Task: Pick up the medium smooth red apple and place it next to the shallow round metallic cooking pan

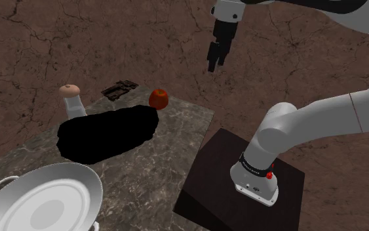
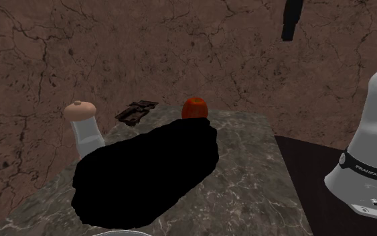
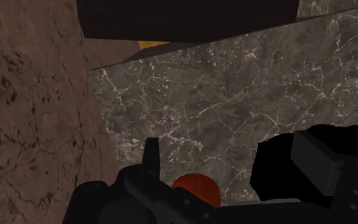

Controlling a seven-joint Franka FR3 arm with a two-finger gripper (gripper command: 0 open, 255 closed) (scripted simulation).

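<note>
A red apple rests at the far edge of the marble tabletop, just beyond a black area on the surface. In the second exterior view the apple sits at the top of that black area. A shallow round pale metallic pan with a small side handle lies at the near left corner. My black gripper hangs open in the air, well above the apple and toward the shoulder view's right, holding nothing. From the wrist, the apple peeks out low between the parted fingers.
A white shaker with a tan cap stands at the table's far left edge, and a flat dark brown object lies behind it. The dark stand adjoins the table's right side. Cracked brown ground surrounds everything.
</note>
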